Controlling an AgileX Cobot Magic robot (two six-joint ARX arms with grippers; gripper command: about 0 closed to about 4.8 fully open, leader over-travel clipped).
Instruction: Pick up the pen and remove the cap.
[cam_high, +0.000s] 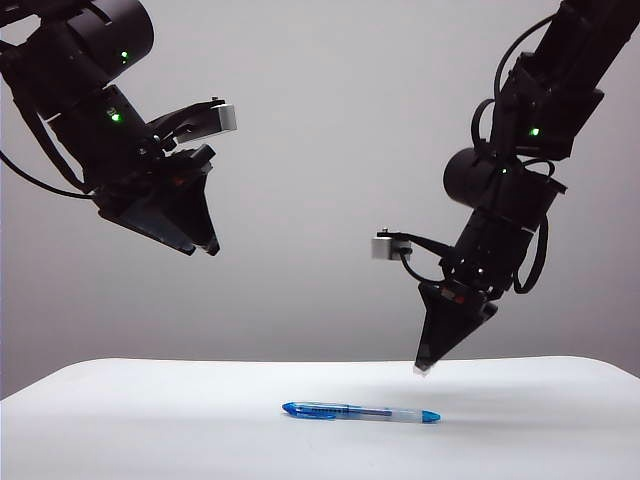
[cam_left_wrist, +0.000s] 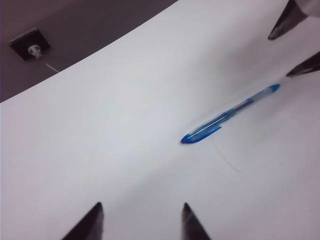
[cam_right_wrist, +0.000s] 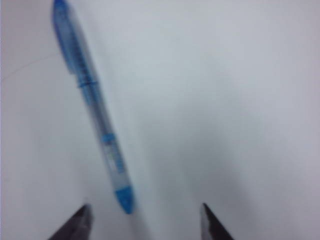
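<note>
We are finding the pen (cam_high: 361, 412) lying crosswise, lower centre, cap (cam_high: 308, 410) leftward. Right hand (cam_high: 425, 369), fingers apart, hovering nearest; left hand (cam_high: 207, 246), apart, high upper left.

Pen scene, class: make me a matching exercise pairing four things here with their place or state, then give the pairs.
Things:
1. pen
2. cap
3. left gripper
4. right gripper

Places or states:
A. hangs high above the table, far from the pen
B. lies flat on the table
C. low, just above the pen's plug end, jaws apart
D. still fitted on the pen, at its left end in the exterior view

Pairs: 1-B, 2-D, 3-A, 4-C
</note>
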